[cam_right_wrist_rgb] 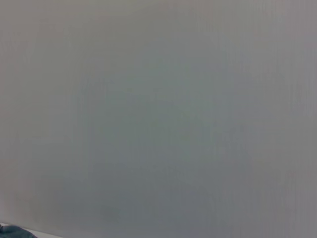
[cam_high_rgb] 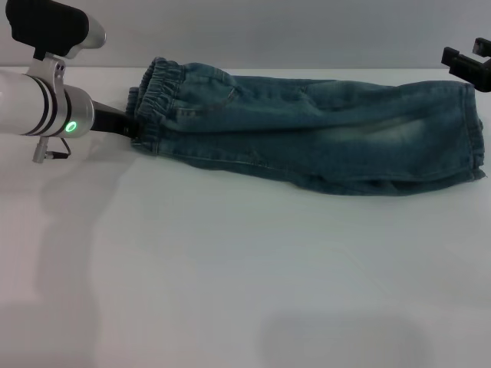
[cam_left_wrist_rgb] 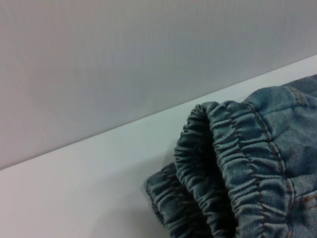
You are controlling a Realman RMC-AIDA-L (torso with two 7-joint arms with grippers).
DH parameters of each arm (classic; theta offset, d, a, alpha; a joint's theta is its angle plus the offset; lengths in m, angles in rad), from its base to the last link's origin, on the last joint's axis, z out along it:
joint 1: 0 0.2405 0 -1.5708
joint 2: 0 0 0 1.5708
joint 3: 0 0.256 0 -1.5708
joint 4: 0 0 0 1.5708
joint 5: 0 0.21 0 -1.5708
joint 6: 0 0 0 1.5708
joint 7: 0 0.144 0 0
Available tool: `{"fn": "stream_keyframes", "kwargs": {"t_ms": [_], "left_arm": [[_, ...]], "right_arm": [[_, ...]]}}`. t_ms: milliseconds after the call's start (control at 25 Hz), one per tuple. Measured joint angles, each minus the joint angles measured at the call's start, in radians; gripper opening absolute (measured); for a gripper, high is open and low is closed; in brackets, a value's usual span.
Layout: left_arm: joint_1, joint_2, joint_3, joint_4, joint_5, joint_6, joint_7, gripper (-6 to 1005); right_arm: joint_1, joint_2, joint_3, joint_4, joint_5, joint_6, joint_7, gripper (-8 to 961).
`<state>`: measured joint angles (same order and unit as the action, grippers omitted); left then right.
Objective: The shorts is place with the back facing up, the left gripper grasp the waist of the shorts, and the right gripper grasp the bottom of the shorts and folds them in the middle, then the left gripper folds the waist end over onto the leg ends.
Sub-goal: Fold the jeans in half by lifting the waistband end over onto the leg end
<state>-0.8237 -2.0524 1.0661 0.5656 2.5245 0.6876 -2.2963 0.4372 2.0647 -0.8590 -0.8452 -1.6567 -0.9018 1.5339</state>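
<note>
The blue denim shorts (cam_high_rgb: 322, 138) lie on the white table (cam_high_rgb: 230, 268), folded lengthwise into one long strip. The elastic waist (cam_high_rgb: 153, 107) is at the left and the leg ends (cam_high_rgb: 472, 138) at the right. My left gripper (cam_high_rgb: 135, 126) is at the waist's outer edge, shut on the gathered waistband (cam_left_wrist_rgb: 233, 163), which is bunched and slightly raised. My right gripper (cam_high_rgb: 466, 55) hovers open above the far corner of the leg ends and touches nothing. The right wrist view shows only a sliver of the denim (cam_right_wrist_rgb: 12, 232).
A plain grey wall (cam_high_rgb: 268, 31) runs along the table's far edge just behind the shorts. White tabletop stretches from the shorts to the near edge.
</note>
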Motion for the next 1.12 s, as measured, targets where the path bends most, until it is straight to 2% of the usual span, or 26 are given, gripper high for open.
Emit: {"fn": "stream_keyframes", "kwargs": {"t_ms": [160,800,840,960,1040,1120], "left_arm": [[0.000,0.000,0.000,-0.001,0.000,0.000,0.000,98],[0.000,-0.003,0.000,0.009,0.001,0.001,-0.005,92],[0.009,-0.004,0.000,0.069,0.000,0.022,-0.008,92],[0.022,-0.005,0.000,0.141,-0.004,0.064,-0.009,92],[0.022,-0.005,0.000,0.141,-0.004,0.064,-0.009,92],[0.023,-0.007,0.000,0.222,-0.008,0.124,-0.009,92]], "right_arm": [[0.000,0.000,0.000,0.001,0.000,0.000,0.000,603],[0.008,0.000,0.000,0.030,0.000,0.016,-0.014,602],[0.011,0.000,0.000,0.038,0.000,0.021,-0.019,602],[0.023,0.000,0.000,0.064,0.000,0.031,-0.037,602],[0.030,0.000,0.000,0.077,0.000,0.038,-0.047,602],[0.036,0.000,-0.001,0.088,0.000,0.050,-0.054,602]]}}
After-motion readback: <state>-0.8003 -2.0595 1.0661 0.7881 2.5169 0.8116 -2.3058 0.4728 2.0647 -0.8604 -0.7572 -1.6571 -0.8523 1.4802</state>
